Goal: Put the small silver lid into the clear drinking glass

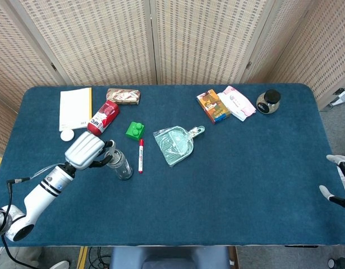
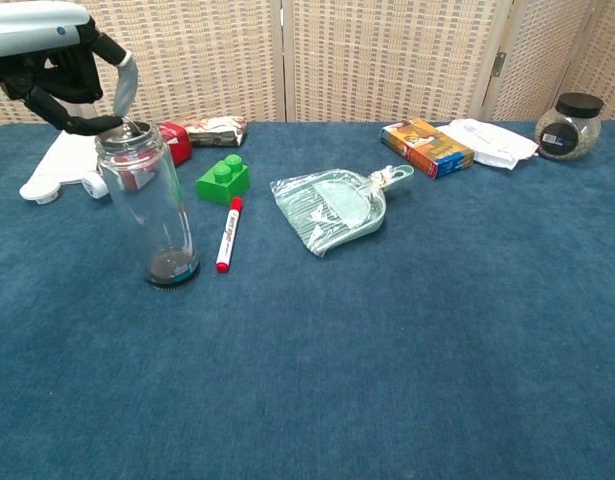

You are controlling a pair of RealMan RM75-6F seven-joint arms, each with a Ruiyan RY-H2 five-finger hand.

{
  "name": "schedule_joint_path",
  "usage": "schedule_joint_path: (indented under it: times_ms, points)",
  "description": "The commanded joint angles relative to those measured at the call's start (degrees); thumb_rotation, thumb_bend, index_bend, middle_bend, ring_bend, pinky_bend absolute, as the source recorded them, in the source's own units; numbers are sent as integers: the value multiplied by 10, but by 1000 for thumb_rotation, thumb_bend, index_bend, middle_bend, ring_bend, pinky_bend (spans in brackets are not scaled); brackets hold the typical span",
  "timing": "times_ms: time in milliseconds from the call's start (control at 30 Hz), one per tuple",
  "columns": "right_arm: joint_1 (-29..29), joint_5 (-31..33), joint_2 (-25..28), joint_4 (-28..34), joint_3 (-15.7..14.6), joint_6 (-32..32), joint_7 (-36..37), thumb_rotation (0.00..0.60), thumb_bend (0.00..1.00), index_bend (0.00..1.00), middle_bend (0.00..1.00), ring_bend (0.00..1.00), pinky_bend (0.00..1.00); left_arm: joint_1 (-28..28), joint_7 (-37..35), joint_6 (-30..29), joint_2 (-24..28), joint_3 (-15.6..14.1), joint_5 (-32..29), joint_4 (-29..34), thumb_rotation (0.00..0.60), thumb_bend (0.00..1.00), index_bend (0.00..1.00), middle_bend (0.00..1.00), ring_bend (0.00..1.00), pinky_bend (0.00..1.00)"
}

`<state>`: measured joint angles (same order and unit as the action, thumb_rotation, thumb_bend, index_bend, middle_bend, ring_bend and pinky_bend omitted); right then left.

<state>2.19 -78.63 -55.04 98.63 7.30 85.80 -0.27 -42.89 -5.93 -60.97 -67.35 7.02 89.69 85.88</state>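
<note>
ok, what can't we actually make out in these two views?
- Small silver lid: edge-on in left hand over clear drinking glass, chest view; released or still pinched, unclear. Hand covers it in head view.
- Right hand: cut off by head-view edge; pose unreadable.
- Red marker print: too small.
</note>
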Motion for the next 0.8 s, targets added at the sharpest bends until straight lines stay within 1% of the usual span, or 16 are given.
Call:
schedule_joint_path:
  times_ms: [33,467,800]
  points:
    - [0,0,0,0,0,0,0,600,161,262,261,210,334,0,1,0,0,0,-1,0,600,437,667,1000,1000,1000]
    - [-1,1,-1,-1,0,0,1,600,161,262,261,214,334,2,15,-1,0,1,-12,3,600,434,584,1000,999,1000]
    - [-2,0,-2,-2,0,1,2,600,161,262,261,216,334,4,23,-1,2,1,-18,8,600,352,488,1000,994,1000]
